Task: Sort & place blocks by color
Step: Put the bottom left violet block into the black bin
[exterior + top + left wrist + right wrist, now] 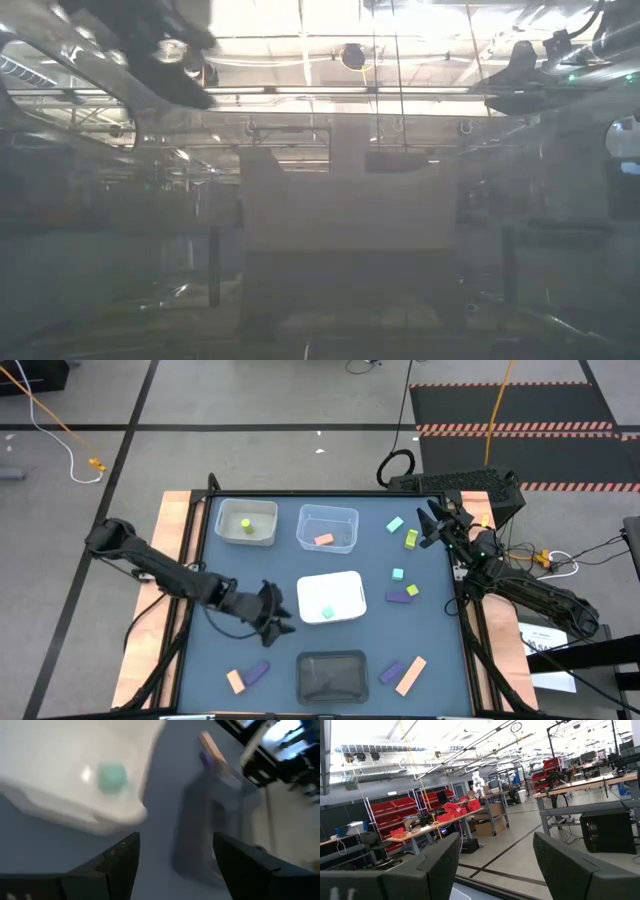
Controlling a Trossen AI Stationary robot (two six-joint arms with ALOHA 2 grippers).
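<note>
**Left gripper open beside the white tray; blocks spread across the mat**

Only the overhead view shows the whole table. The table-height view is hazy, showing just dark arm shapes at the top. The left wrist view shows the white tray's corner with a teal cube inside, and the dark tray and a peach bar farther off. The right wrist view looks out into the workshop, with red bins on shelves and benches, and only a strip of the table's edge and mat at the bottom.

The left gripper (283, 620) hangs over the bare mat just left of the white tray (345, 585), its fingers (117, 857) spread apart with nothing between them.

At the near left edge a peach block (235, 681) and a purple bar (257, 672) lie side by side, the bar slanting up to the right.

The far-left white tray (268, 510) holds a yellow-green block (245, 526). The clear tray (340, 517) next to it holds one peach block (324, 540). The middle white tray holds the teal cube (327, 612). The dark tray (330, 675) at the near edge shows no block.

Right of it, a purple block (391, 672) and a long peach bar (411, 675) lie together, both slanting up to the right. Further up, a purple bar (400, 596) lies roughly across the table with a yellow-green cube (412, 590) touching its right end, and a teal cube (397, 574) just above. Near the far right sit a teal block (395, 524) and a yellow-green bar (411, 539) pointing roughly up-down.

The right gripper (432, 520) waits at the far right edge, raised, its fingers (570, 865) spread and empty.
</note>
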